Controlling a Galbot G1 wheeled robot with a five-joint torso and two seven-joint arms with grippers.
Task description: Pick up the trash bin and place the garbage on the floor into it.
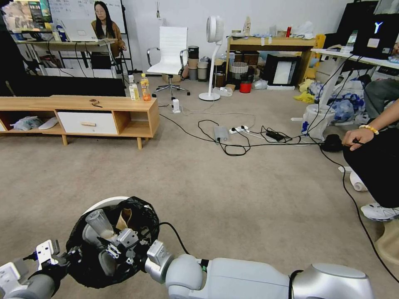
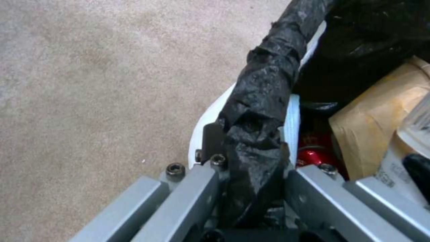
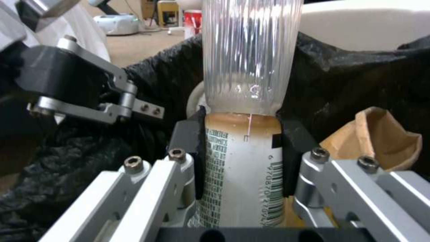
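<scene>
The right hand [image 3: 244, 148] clamps a clear bottle [image 3: 248, 101], base hidden, inside the trash bin [image 1: 104, 204], whose rim the left hand [image 2: 251, 158] pinches.

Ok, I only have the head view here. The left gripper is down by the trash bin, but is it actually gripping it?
Observer: Yes. The left wrist view shows the left gripper shut on the trash bin rim, pinching the black bag folded over it.
Operator: And what is the right one holding at the bin's mouth?
Observer: The right gripper is shut on a clear ribbed bottle, clamped at the upper edge of its white barcode label.
Operator: Is anything lying inside?
Observer: A red soda can sits low in the bin, beside torn brown cardboard.
</scene>
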